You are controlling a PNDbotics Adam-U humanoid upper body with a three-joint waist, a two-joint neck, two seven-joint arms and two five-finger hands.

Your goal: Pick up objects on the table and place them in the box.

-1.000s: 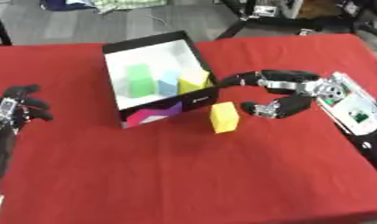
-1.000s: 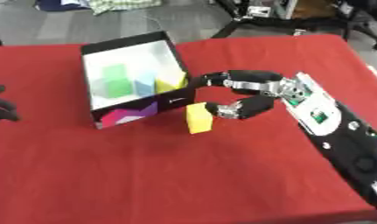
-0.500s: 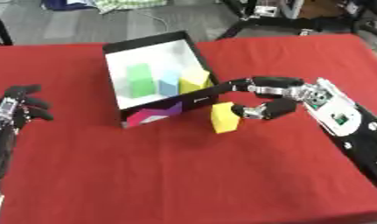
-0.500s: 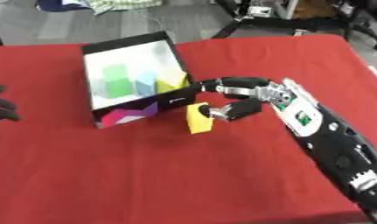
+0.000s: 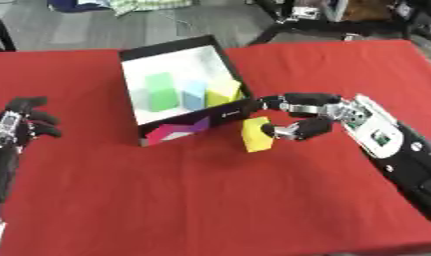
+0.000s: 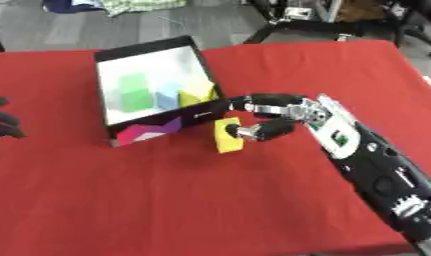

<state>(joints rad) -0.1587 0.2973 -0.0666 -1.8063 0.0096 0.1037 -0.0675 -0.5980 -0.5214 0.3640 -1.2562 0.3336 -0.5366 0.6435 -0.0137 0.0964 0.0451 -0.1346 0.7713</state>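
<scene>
One yellow block (image 5: 256, 134), plain and tilted, sat just outside the near right corner of the box (image 5: 220, 114) on the red table (image 5: 210, 200), with the open fingers and thumb of the right hand (image 5: 308, 117) at it. Inside the white-lined, black-walled box lay green, pale blue and yellow blocks. The left hand (image 5: 17, 127) hovered with relaxed fingers over the table's left edge.

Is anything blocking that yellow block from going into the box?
Only the near black wall of the white-lined box: the yellow block sits just outside it on the red table, with the right hand at it.
</scene>
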